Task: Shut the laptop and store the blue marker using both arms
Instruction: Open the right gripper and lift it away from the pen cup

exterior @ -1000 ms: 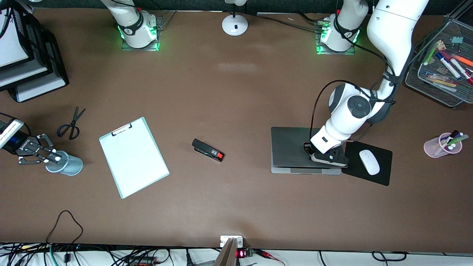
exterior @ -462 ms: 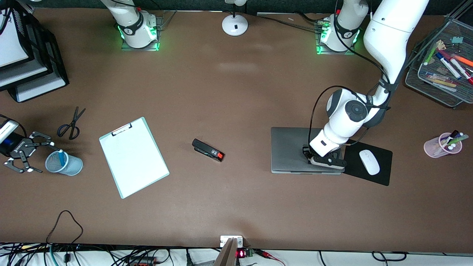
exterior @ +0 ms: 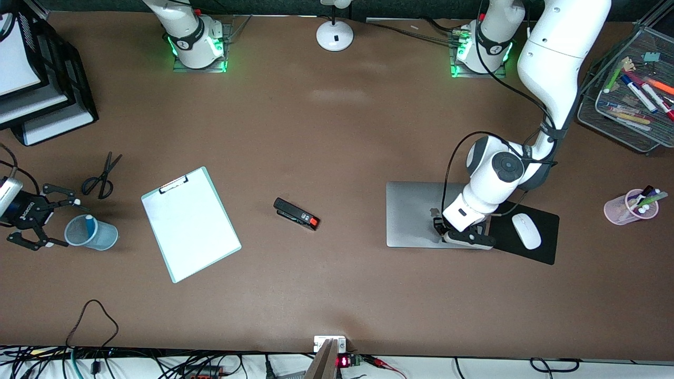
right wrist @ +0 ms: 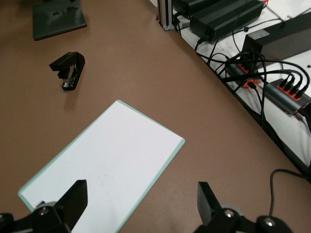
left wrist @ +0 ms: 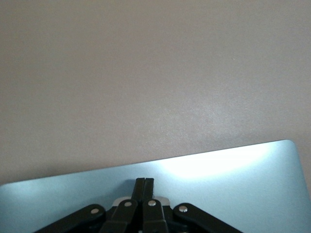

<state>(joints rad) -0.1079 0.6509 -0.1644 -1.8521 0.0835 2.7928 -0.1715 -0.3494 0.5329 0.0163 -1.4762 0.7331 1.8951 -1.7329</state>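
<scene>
Two hands, two ends of the tabletop (exterior: 337,295), reading twelve o'clock as toward my arm bases. My left hand (exterior: 466,237) (left wrist: 144,187) has its fingers pressed together and rests on the lid of the laptop (exterior: 410,216) (left wrist: 218,170), which lies shut and flat at about four o'clock, with the pad (exterior: 542,247) touching it at its three o'clock. My right hand (exterior: 59,223) (right wrist: 141,199) hangs with its fingers spread wide apart just at nine o'clock of the cup (exterior: 100,237), out at the tabletop's nine o'clock, and the marker (exterior: 88,223) stands inside that cup.
</scene>
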